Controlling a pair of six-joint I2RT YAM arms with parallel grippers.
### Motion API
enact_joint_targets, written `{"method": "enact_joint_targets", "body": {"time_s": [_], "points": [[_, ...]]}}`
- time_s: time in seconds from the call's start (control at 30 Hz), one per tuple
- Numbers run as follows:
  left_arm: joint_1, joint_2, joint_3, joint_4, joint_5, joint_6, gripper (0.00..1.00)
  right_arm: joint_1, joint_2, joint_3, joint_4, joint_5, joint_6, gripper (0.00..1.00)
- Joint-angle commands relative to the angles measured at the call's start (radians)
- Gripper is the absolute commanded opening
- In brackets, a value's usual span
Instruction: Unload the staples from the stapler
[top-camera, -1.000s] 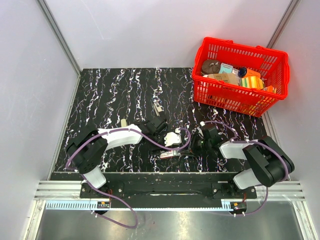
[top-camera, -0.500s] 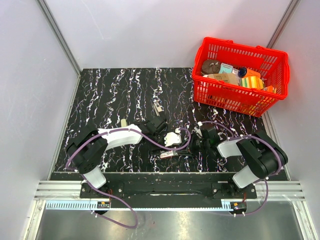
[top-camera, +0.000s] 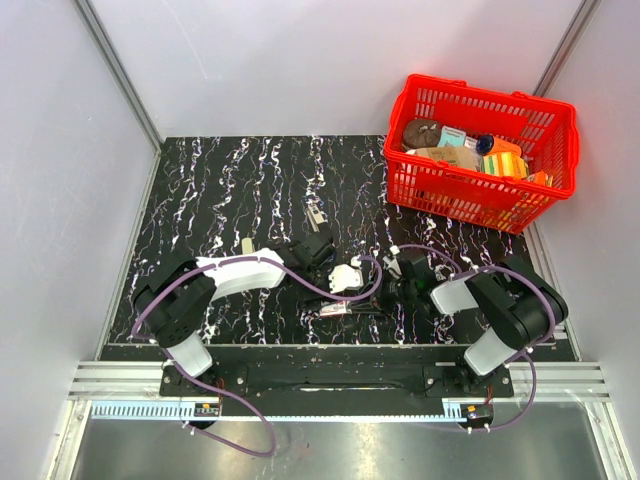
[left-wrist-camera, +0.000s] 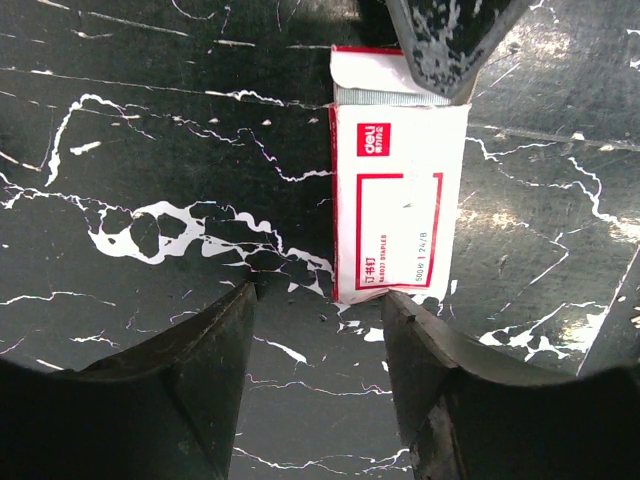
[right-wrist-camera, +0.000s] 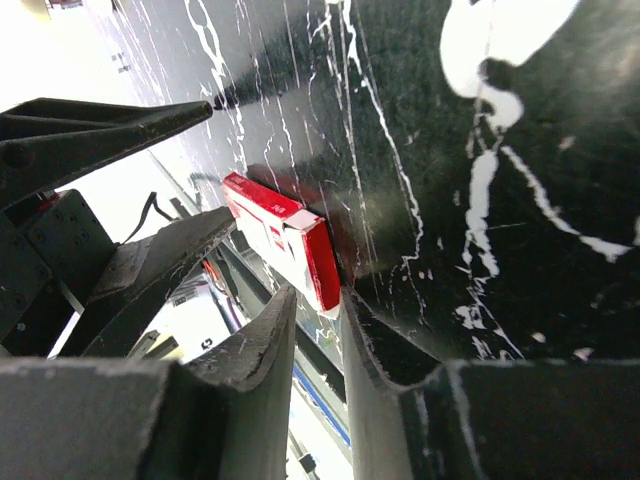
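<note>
Both arms by red-and-white box, not stapler; unloading likely not yet begun. Left gripper fingers spread, empty. Right gripper fingers nearly pressed together, nothing seen between. Next: get staples out of open box.

Tabletop glossy black marble-look; staple box prob. matt card; basket red plastic.
</note>
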Motion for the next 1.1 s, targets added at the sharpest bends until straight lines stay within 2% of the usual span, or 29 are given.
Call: {"method": "enact_joint_targets", "body": {"time_s": [0.0, 0.3, 0.43, 0.6, 0.73, 0.8, 0.83, 0.87, 0.93, 1.07], "points": [[-0.006, 0.025, 0.032, 0.007, -0.029, 0.026, 0.57, 0.035, 0.033, 0.022, 0.071, -0.015, 0.03, 0.29], [-0.012, 0.031, 0.044, 0.006, -0.026, 0.028, 0.57, 0.052, 0.054, 0.036, 0.077, -0.006, 0.04, 0.29], [-0.014, 0.022, 0.041, 0.003, -0.027, 0.022, 0.59, 0.051, 0.025, 0.042, 0.027, 0.006, 0.026, 0.35], [0.008, -0.048, 0.019, -0.023, -0.024, 0.02, 0.65, 0.026, -0.077, 0.064, -0.139, 0.044, -0.046, 0.4], [0.072, -0.137, 0.035, -0.084, 0.002, 0.003, 0.7, 0.006, -0.139, 0.093, -0.286, 0.073, -0.114, 0.43], [0.12, -0.183, 0.061, -0.124, 0.019, -0.008, 0.74, -0.003, -0.154, 0.111, -0.34, 0.083, -0.146, 0.48], [0.138, -0.208, 0.076, -0.149, 0.025, -0.011, 0.91, -0.008, -0.156, 0.127, -0.372, 0.087, -0.163, 0.51], [0.155, -0.231, 0.096, -0.175, 0.034, -0.012, 0.99, -0.012, -0.157, 0.14, -0.398, 0.095, -0.178, 0.54], [0.186, -0.271, 0.143, -0.229, 0.045, -0.02, 0.99, -0.012, -0.164, 0.188, -0.469, 0.132, -0.222, 0.62], [0.258, -0.358, 0.203, -0.292, 0.072, -0.052, 0.99, -0.012, -0.164, 0.347, -0.714, 0.26, -0.345, 0.83]]}}
